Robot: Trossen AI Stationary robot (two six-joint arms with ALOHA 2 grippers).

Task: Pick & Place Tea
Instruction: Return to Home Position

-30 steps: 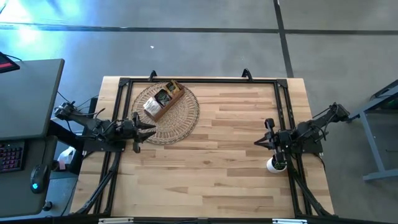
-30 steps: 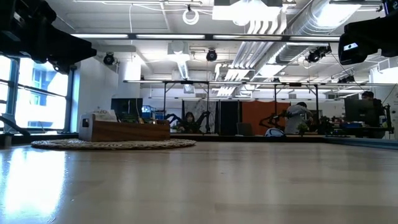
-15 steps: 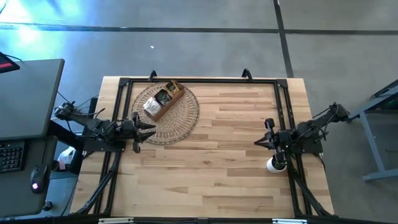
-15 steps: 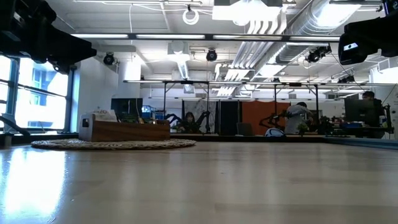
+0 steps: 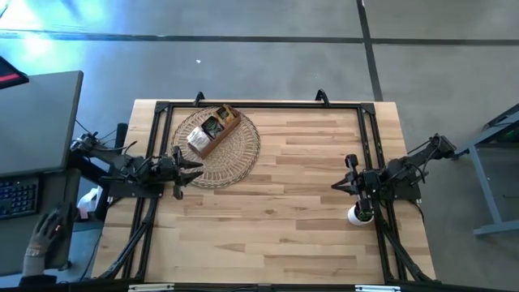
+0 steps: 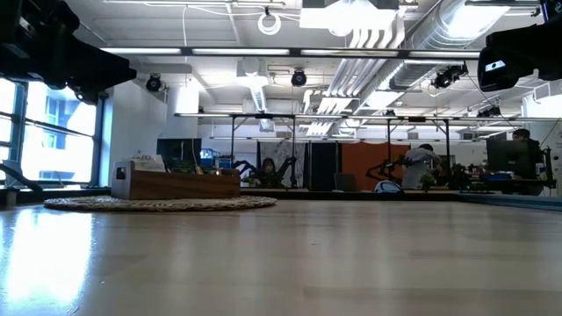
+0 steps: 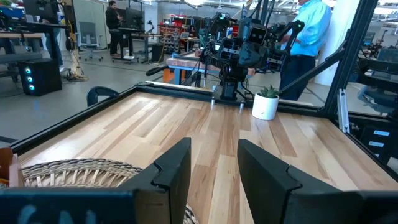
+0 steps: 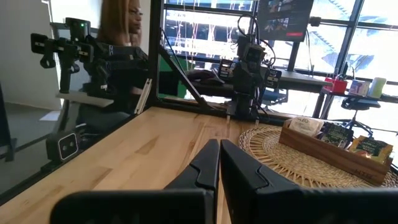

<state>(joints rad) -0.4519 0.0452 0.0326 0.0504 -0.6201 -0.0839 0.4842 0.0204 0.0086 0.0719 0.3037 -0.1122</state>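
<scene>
The tea sachets stand in a brown wooden divided box on a round woven mat at the table's far left. The right wrist view shows white sachets and dark ones with green print sticking up out of the box. My left gripper is open and hovers level over the mat's near-left rim, its fingers pointing toward the table's right. My right gripper is shut, hangs by the right edge and points left. Neither touches anything.
A small white pot with a plant stands on the table just near my right arm, also visible in the left wrist view. A black frame runs along the table's edges. A person's hand rests on a desk left of the table.
Both arms and the tea box have kept still. A person's hand has come into view at the desk to the left of the table.
</scene>
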